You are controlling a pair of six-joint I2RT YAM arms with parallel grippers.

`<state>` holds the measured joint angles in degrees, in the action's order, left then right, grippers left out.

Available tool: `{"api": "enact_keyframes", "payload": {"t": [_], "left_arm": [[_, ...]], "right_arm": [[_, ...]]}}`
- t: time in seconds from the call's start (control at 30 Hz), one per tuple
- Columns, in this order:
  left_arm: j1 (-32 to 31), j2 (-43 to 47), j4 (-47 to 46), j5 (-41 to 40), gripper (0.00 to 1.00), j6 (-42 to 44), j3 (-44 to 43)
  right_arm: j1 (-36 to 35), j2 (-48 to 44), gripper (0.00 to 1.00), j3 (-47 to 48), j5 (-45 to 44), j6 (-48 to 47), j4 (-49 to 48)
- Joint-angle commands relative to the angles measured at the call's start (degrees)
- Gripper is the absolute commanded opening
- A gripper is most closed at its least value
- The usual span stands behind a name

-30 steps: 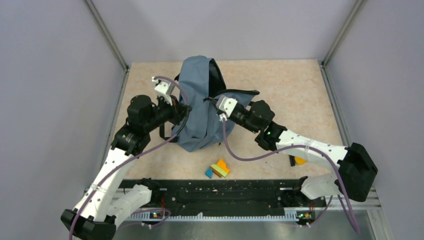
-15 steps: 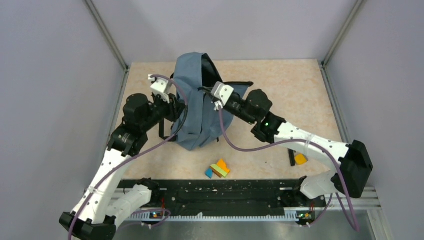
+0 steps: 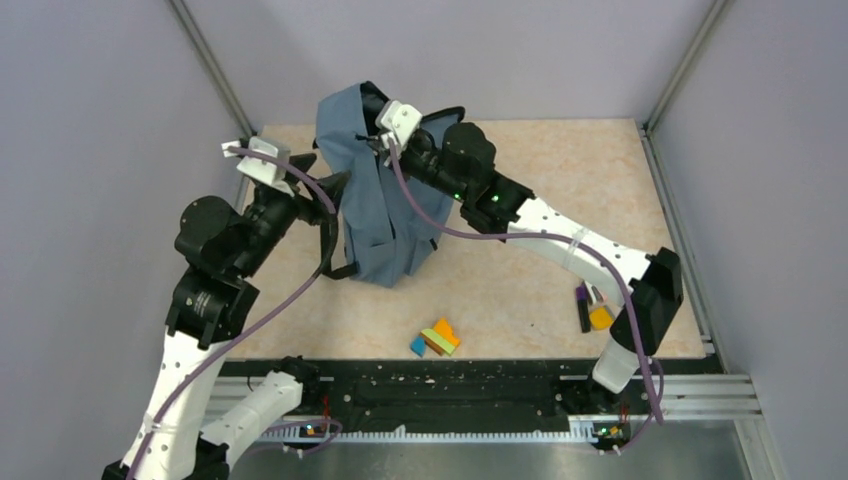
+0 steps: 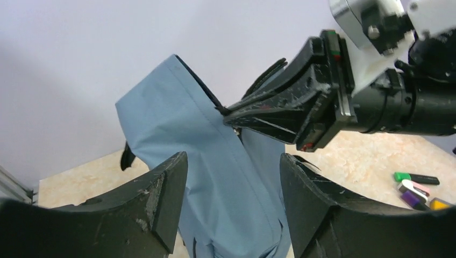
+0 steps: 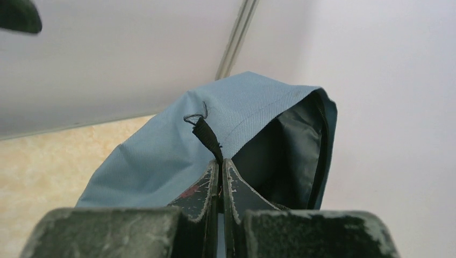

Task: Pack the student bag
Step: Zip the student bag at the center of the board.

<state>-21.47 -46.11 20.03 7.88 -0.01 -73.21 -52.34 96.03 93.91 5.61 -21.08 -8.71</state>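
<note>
Holding student bag (image 3: 378, 225) upright, long axis vertical, by black rim tab (image 5: 207, 134): right gripper (image 5: 220, 164) pinched tight there. Left gripper (image 4: 232, 161) spread apart, empty, just left of bag, facing its flank.

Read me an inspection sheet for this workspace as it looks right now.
Surface: beige marbled table.
Job's things: blue backpack held up upright, mouth open, dark lining showing.
Clutter: coloured blocks near the front edge; markers at the right side.
End effectors: right end effector shut on the backpack's black tab; left end effector open, gripping nothing.
Cables: purple cables loop along both arms.
Surroundings: plain grey walls with metal corner posts.
</note>
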Motion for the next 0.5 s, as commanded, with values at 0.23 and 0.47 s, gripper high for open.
{"api": "enact_keyframes", "payload": {"t": [0.23, 0.47], "left_arm": [[-0.73, 0.36, -6.61, 2.1, 0.74, -6.94, 12.3], [-0.81, -2.75, -12.18, -5.55, 0.86, -8.48, 15.31]], "right_arm": [[0.28, 4.65, 0.0, 15.38, -2.56, 11.83, -1.72], [0.23, 5.01, 0.0, 16.68, -0.86, 14.28, -0.81]]}}
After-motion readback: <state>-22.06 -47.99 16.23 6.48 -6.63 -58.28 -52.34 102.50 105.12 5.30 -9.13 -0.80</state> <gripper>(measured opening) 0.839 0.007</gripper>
